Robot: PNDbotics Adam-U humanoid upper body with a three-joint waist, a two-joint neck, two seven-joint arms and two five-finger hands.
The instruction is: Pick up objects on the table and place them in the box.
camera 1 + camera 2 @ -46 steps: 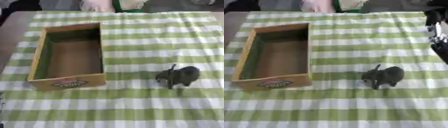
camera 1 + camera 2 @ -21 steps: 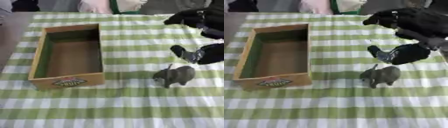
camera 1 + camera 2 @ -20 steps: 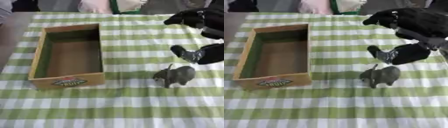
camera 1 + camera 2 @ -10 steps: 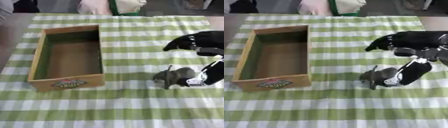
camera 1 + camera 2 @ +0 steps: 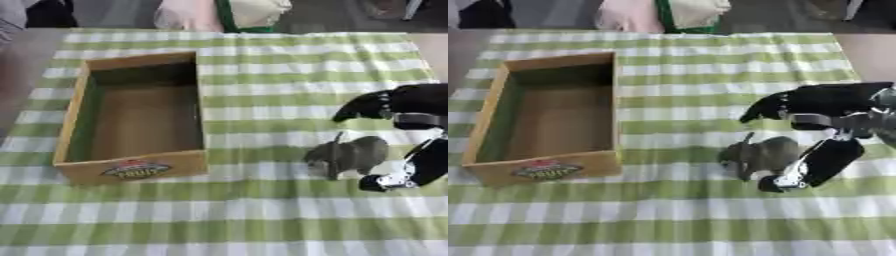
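Grey toy animal (image 5: pixel 761 154), perhaps an elephant, between right hand (image 5: pixel 820 130) fingers.

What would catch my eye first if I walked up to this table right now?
Most likely the black right hand reaching in from the right, its fingers spread around a small grey toy animal on the green-and-white checked tablecloth. Next comes the open cardboard box on the left, with nothing visible inside it.
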